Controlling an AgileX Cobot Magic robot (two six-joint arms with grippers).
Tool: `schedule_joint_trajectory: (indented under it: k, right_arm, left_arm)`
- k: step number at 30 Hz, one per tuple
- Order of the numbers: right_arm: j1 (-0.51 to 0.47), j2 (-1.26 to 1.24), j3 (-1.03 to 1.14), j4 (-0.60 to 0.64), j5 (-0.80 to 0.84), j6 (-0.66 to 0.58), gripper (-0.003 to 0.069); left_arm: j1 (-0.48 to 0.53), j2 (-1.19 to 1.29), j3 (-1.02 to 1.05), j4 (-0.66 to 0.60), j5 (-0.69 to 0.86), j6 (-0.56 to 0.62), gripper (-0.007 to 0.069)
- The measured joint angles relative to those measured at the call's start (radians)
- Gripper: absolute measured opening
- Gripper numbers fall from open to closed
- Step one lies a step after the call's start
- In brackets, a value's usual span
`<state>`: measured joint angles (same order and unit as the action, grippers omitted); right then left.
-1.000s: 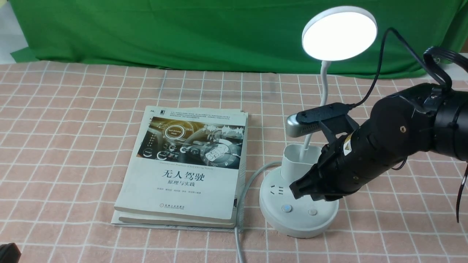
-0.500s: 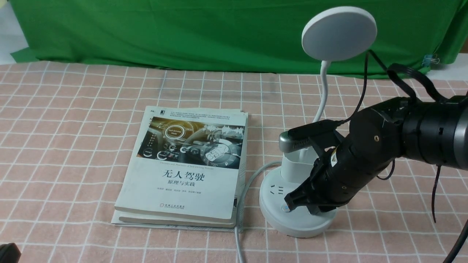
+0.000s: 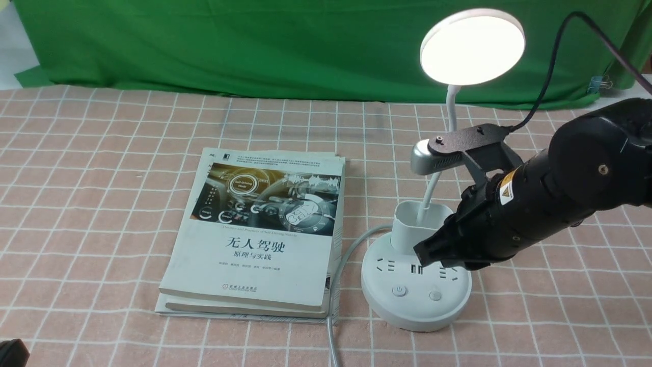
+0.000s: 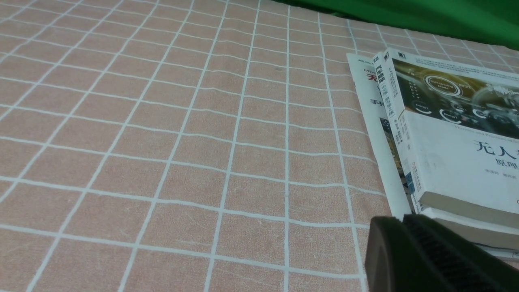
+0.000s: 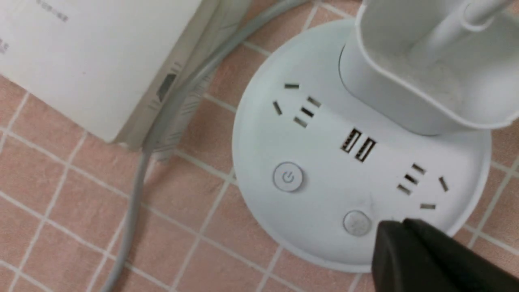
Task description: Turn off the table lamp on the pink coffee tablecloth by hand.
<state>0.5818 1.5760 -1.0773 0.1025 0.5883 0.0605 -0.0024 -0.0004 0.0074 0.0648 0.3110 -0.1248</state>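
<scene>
White plastic lamp: the table lamp [image 3: 415,300] stands just below and ahead of the right pincer [image 3: 424,254], on the pink coffee tablecloth [image 3: 102,204] that covers the worktop.
Disc head: the head [image 3: 472,47] glows high above the pincer, so the lamp is on and the task is not done.
Base: the base [image 5: 324,170] is broad, round and flat-bottomed. It looks stiff and smooth, and probably heavy enough to stay put under a light downward push.
Neck: the neck [image 3: 433,188] is thin and bendy and rises from the cup-shaped holder [image 3: 415,227] beside the pincer. It is likely to sway if knocked, so it is best left alone.
Where to press: the power button [image 5: 288,177] carries the power mark, off to the pincer's left and ahead of its tips. It calls for a press, not a grip.
Second button: the plain button [image 5: 357,222] lies closest to the pincer tips and could be pressed by mistake.
Right pincer: its tips are pressed together, pinching nothing, and hang over the sockets clear of both buttons.
Left pincer: the left pincer [image 4: 405,243] appears pressed together and holds nothing, well away from the lamp.
Books: a stack of books [image 3: 265,239] lies farther to the right pincer's left.
Cable: a grey cable [image 3: 333,326] runs between books and base.
</scene>
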Motion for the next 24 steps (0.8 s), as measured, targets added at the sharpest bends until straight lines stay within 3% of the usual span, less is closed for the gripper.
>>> schedule_joint_trajectory:
  k: [12,24]
  right_arm:
    - [0.000,0.197,-0.004,0.000,-0.078,-0.001,0.0043]
    - [0.000,0.026,0.035,0.001,0.003,-0.001,0.0043]
  left_arm:
    - [0.000,0.000,0.000,0.000,0.000,0.000,0.0006]
    - [0.000,0.000,0.000,0.001,0.000,0.000,0.0006]
